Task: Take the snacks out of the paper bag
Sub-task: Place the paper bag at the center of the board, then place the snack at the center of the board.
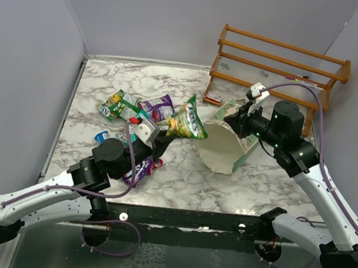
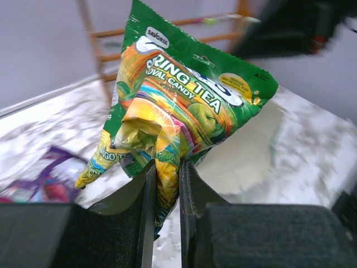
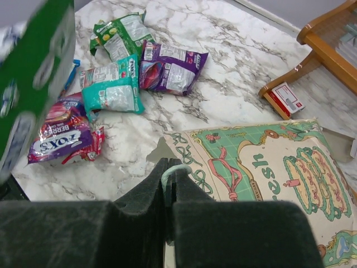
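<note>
My left gripper (image 1: 164, 139) (image 2: 166, 177) is shut on the lower corner of a green-and-yellow snack packet (image 1: 190, 122) (image 2: 184, 100) and holds it in the air just left of the paper bag's mouth. The mint-green paper bag (image 1: 223, 150) (image 3: 268, 167) lies on its side, white inside facing left. My right gripper (image 1: 236, 123) (image 3: 170, 174) is shut on the bag's mint cord handle. Other snacks lie on the marble at the left: a green one (image 1: 113, 103) (image 3: 120, 34), a teal one (image 3: 110, 88), a purple one (image 1: 159, 106) (image 3: 170, 68) and a purple-red one (image 1: 138, 171) (image 3: 61, 139).
A wooden slatted rack (image 1: 279, 61) (image 3: 329, 42) stands at the back right, behind the bag. A small white-and-red card (image 1: 213, 99) (image 3: 287, 97) lies at its foot. Grey walls close in the table on the left, back and right.
</note>
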Tool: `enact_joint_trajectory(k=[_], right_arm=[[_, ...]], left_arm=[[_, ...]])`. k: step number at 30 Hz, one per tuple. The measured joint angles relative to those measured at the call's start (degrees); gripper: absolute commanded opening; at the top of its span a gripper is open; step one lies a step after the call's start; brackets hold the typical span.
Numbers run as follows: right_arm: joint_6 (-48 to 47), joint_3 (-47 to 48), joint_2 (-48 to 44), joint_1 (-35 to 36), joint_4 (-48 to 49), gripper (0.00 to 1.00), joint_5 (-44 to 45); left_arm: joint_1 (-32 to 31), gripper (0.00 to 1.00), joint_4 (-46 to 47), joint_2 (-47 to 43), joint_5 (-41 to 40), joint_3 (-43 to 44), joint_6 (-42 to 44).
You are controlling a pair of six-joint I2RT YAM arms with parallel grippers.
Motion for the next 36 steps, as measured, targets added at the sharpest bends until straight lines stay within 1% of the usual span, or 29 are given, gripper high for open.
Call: enact_joint_trajectory(k=[2, 5, 7, 9, 11, 15, 17, 20, 21, 22, 23, 25, 29, 32, 36], right_arm=[[-0.2, 0.0, 0.0, 0.0, 0.0, 0.01, -0.3], [-0.7, 0.0, 0.0, 0.0, 0.0, 0.01, -2.8], [-0.8, 0.1, 0.0, 0.0, -0.1, 0.02, -5.4], [-0.8, 0.7, 0.2, 0.0, -0.5, 0.02, -9.6], [0.4, 2.3, 0.8, 0.0, -0.8, 0.02, -14.4], [7.3, 4.8, 1.7, 0.0, 3.5, 0.02, -25.6], [10.1, 5.7, 1.6, 0.0, 5.5, 0.02, -28.2], [12.4, 7.9, 1.1, 0.0, 6.1, 0.02, -25.3], [12.8, 7.9, 0.5, 0.0, 6.3, 0.02, -22.6], [13.0, 7.7, 0.0, 0.0, 6.3, 0.02, -17.0], [13.0, 7.7, 0.0, 0.0, 6.3, 0.02, -17.0], [12.8, 5.6, -1.2, 0.0, 6.6, 0.02, -10.1], [11.1, 0.1, -0.9, -0.7, 6.3, 0.02, -1.4], [9.2, -4.4, -0.8, -2.6, 5.8, 0.02, 3.2], [7.8, -5.5, -1.1, -7.3, 4.7, 0.02, 5.8]], left_arm=[[0.0, 0.00, -0.5, 0.4, -8.8, 1.4, -1.1], [0.8, 0.00, -2.6, 5.6, -22.8, 4.3, -3.7], [3.5, 0.00, -5.1, 10.1, -28.2, 6.0, -6.6], [7.4, 0.00, -7.7, 14.8, -30.2, 6.1, -10.0], [11.4, 0.00, -9.9, 17.2, -30.5, 5.2, -12.9], [19.7, 0.00, -12.4, 17.6, -29.6, 0.6, -19.1], [22.7, 0.00, -13.5, 17.2, -28.7, -1.4, -21.8], [24.1, 0.00, -15.0, 15.5, -27.7, -3.8, -24.5], [24.2, 0.00, -15.3, 14.7, -27.4, -4.4, -25.2], [24.2, 0.00, -15.6, 13.9, -27.1, -5.0, -25.9], [24.2, 0.00, -15.9, 13.0, -26.8, -5.5, -26.6], [24.2, 0.00, -16.3, 11.6, -26.1, -6.3, -27.9], [24.2, 0.00, -16.3, 10.7, -24.8, -7.2, -29.4], [24.2, 0.00, -16.2, 10.8, -23.8, -7.9, -30.1], [24.2, 0.00, -16.0, 11.8, -22.6, -8.2, -30.6]])
